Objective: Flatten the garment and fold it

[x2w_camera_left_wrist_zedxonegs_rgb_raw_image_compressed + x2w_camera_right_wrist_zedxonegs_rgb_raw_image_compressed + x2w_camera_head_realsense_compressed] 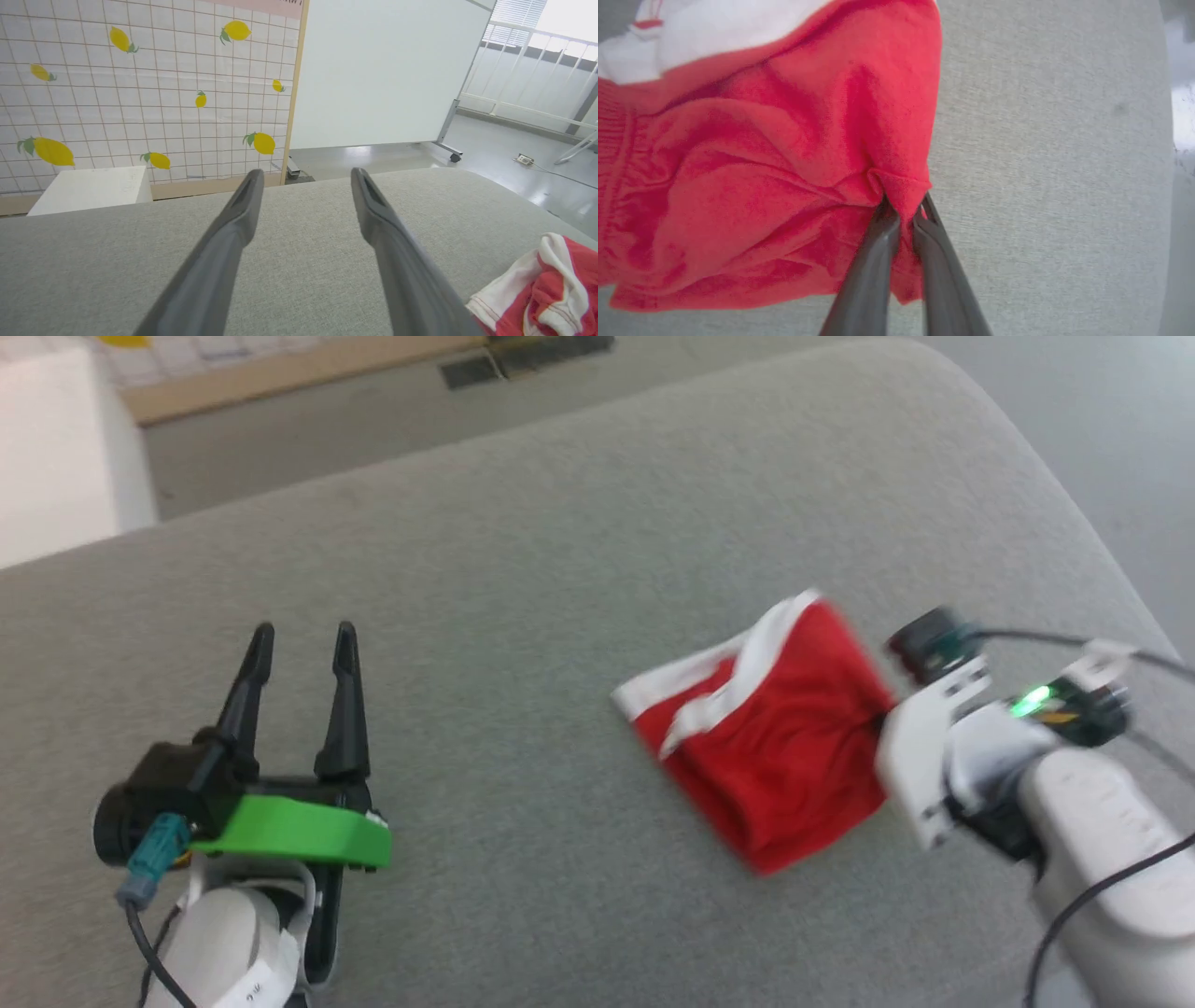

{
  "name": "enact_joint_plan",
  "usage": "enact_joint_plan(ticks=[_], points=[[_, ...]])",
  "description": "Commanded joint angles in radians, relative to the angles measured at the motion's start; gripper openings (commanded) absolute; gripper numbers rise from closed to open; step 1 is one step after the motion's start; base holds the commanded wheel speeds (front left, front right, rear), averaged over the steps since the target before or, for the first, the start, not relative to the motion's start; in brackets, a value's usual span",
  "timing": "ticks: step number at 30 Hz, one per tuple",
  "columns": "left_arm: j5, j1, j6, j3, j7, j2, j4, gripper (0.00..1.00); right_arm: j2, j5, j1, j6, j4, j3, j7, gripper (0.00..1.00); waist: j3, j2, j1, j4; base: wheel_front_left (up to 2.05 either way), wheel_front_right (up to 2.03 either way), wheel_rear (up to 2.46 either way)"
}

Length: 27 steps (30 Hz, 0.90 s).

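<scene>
The garment [775, 737], bright red with a white band along its far-left edge, lies bunched on the grey cushion [523, 569] right of centre. In the right wrist view my right gripper [903, 212] is shut, pinching a fold at the right edge of the red garment [752, 186]. From the head view the right wrist meets the cloth's right side and the fingers are hidden. My left gripper [303, 649] hovers open and empty over the cushion far left of the cloth. In the left wrist view the garment [546, 289] shows at the lower right, beside the open left gripper [306, 179].
The cushion's rounded far edge [934, 364] drops to a grey floor. A white box [88, 189] and a lemon-patterned tiled panel [140, 88] stand beyond the cushion. A white board on wheels [383, 74] is behind it.
</scene>
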Motion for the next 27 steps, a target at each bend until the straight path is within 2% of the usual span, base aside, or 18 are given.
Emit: enact_joint_plan(ticks=[1, 10, 16, 20, 21, 22, 23, 27], points=[[0.014, -0.017, 0.006, 0.001, 0.011, 0.013, -0.011, 1.0, -0.021, -0.003, -0.034, -0.002, 0.026, -0.022, -0.025, 0.0, 0.121, -0.0001, 0.0, -0.07, 0.0, 0.0, 0.0], [0.025, -0.047, 0.014, 0.01, 0.052, 0.051, -0.075, 1.0, -0.168, -0.076, -0.142, -0.002, 0.196, -0.208, -0.131, 0.0, 0.243, -0.0001, 0.0, 0.042, 0.0, 0.0, 0.0], [0.025, -0.044, 0.034, 0.028, 0.067, 0.063, -0.122, 1.0, -0.211, -0.148, -0.163, -0.002, 0.29, -0.387, -0.15, 0.0, 0.295, -0.0001, 0.0, 0.108, 0.0, 0.0, 0.0], [0.025, -0.038, 0.043, 0.039, 0.073, 0.073, -0.147, 1.0, -0.218, -0.213, -0.165, -0.002, 0.309, -0.464, -0.168, 0.0, 0.316, -0.0001, 0.0, 0.13, 0.0, 0.0, 0.0], [0.024, -0.037, 0.044, 0.041, 0.074, 0.075, -0.151, 1.0, -0.217, -0.224, -0.162, -0.002, 0.317, -0.479, -0.163, 0.07, 0.318, -0.0001, 0.0, 0.134, 0.0, 0.0, 0.0], [0.024, -0.036, 0.046, 0.043, 0.075, 0.077, -0.155, 1.0, -0.214, -0.237, -0.161, -0.002, 0.331, -0.507, -0.152, 0.49, 0.319, -0.0001, 0.0, 0.136, 0.0, 0.0, 0.0], [0.024, -0.035, 0.046, 0.044, 0.076, 0.079, -0.156, 1.0, -0.213, -0.252, -0.16, -0.002, 0.338, -0.527, -0.147, 1.0, 0.319, -0.0001, 0.0, 0.137, 0.0, 0.0, 0.0], [0.018, -0.03, 0.049, 0.041, 0.069, 0.073, -0.149, 1.0, -0.203, -0.311, -0.151, -0.002, 0.362, -0.614, -0.11, 1.0, 0.29, -0.0001, 0.0, 0.143, 0.0, 0.0, 0.0]])
